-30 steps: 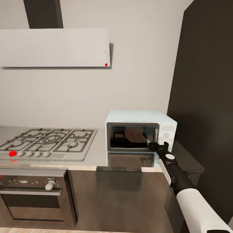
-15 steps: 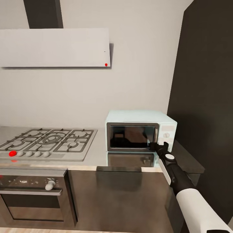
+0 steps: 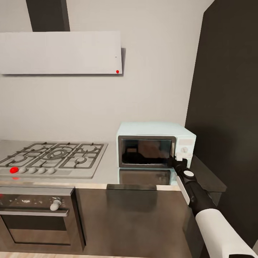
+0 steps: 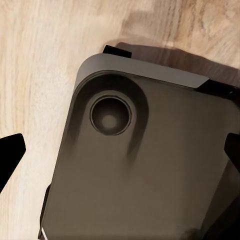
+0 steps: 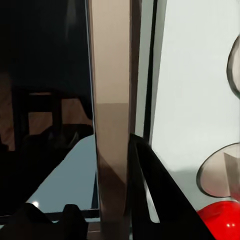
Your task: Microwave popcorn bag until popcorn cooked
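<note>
Nothing in the room could be read. The microwave [image 3: 156, 149], where the tool [image 3: 174, 162] met the door's edge, carried no brand, numbers or dial markings that I could make out, and the knobs beside the tool were plain. The white hood [image 3: 61, 52] showed just a red dot, and the hob [image 3: 50, 157] and oven [image 3: 36, 218] fronts bore no legible marks.

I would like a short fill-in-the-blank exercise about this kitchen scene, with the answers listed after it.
1. The microwave stands on the countertop to the ____ of the gas hob.
2. The microwave door is ____.
3. The right gripper is at the door's ____ edge, beside the knob panel.
4. The hood hangs above the ____.

Answers: right; shut; right; hob
</note>
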Tool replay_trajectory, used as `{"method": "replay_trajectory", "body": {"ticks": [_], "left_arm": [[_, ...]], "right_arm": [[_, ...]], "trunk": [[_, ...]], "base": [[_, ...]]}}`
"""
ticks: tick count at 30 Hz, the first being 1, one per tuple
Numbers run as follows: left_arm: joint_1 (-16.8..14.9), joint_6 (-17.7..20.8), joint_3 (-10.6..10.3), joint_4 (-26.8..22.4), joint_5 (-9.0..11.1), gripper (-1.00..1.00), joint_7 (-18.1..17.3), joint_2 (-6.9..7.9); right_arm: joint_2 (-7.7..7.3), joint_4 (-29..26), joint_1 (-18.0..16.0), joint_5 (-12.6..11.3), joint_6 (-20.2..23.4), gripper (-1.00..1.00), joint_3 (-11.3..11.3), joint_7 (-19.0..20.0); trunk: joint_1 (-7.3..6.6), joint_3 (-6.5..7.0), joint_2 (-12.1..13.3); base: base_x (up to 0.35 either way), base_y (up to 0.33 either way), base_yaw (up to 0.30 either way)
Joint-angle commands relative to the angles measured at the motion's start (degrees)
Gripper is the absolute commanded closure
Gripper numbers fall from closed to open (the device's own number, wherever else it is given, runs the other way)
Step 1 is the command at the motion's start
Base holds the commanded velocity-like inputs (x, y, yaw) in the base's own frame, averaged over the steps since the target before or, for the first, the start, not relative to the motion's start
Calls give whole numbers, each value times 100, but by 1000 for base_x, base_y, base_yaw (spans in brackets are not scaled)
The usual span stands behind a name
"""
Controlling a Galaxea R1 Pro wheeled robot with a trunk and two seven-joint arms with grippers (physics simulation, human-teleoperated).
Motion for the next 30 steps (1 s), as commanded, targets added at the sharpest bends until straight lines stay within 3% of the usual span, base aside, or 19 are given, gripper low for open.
{"method": "replay_trajectory", "body": {"ticks": [1,10,30], "left_arm": [[-1,-11,-54,-5,48,-100,27,0],[-1,-7,-50,-6,58,-100,25,-7],[-1,-3,-44,-5,57,-100,34,-9]], "right_arm": [[1,-8,-1,-83,28,100,111,8],[0,-8,1,-92,35,100,120,7],[-6,-14,1,-59,13,100,118,-9]], "trunk": [[0,-6,-3],[0,-6,-3],[0,-6,-3]], "base": [[0,0,0],[-21,3,0],[-227,36,0]]}}
